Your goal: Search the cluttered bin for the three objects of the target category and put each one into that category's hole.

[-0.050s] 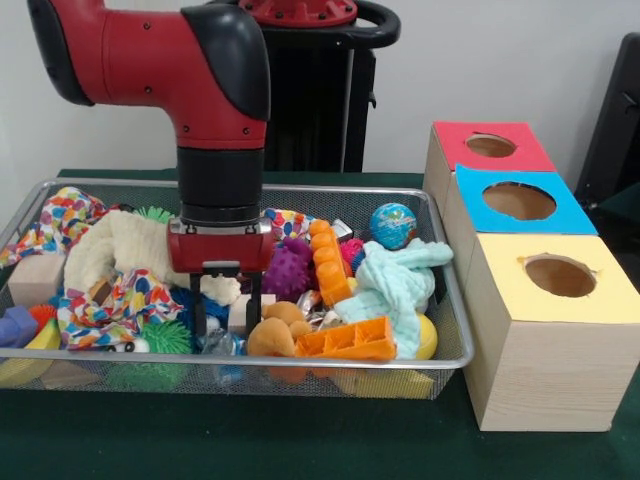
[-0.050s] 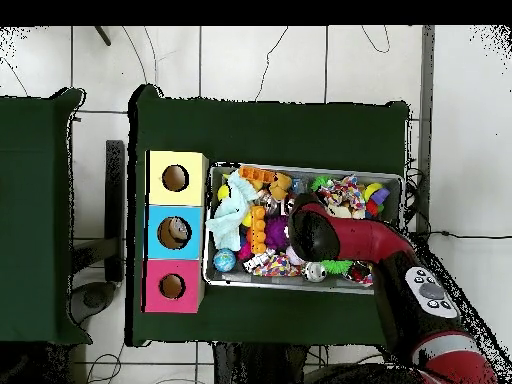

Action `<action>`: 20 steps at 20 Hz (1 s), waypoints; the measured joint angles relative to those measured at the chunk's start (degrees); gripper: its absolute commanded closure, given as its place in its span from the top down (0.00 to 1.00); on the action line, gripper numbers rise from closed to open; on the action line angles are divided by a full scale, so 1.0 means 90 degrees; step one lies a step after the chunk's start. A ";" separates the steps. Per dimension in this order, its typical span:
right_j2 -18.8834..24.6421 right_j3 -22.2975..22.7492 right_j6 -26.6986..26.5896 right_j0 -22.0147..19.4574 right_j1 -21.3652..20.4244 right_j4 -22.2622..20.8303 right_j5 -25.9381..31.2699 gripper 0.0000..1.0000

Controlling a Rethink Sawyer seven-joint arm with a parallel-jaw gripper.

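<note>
Nearest to me: green worktop [image 1: 300, 440], then the wire bin's [image 1: 440, 362] front rim.
Bin contents: I see an orange ridged block [image 1: 352, 340] at the front, a tan lump [image 1: 270, 335] just at its 9 o'clock, a mint cloth [image 1: 392, 285] at its 1 o'clock, a purple spiky ball [image 1: 288, 270] behind, a small globe ball [image 1: 393, 224] near the far rim, and a white plush [image 1: 120, 255] with a patterned cloth [image 1: 110, 300] at 9 o'clock.
Target objects: I cannot tell which category is meant; all toys lie in the bin.
Pincer: the pincer [image 1: 227, 318] hangs down into the clutter, fingers parted, the right one in front of a pale block [image 1: 243, 312]; I cannot tell whether they touch it.
Boxes: at the bin's 3 o'clock, yellow box [image 1: 550, 330] nearest, blue box [image 1: 520, 205] behind it, red box [image 1: 488, 148] farthest, each with a round hole on top.
Overhead: arm [image 2: 340, 238] reaches over the bin's middle.
</note>
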 measured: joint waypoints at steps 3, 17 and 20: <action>0.0177 0.0105 0.0000 -0.0164 -0.0001 -0.0041 -0.0147 1.00; -0.0083 0.0147 0.0000 0.0487 -0.0017 -0.0245 -0.0607 1.00; -0.0380 0.0063 0.0000 0.0817 -0.0007 -0.0245 -0.0608 1.00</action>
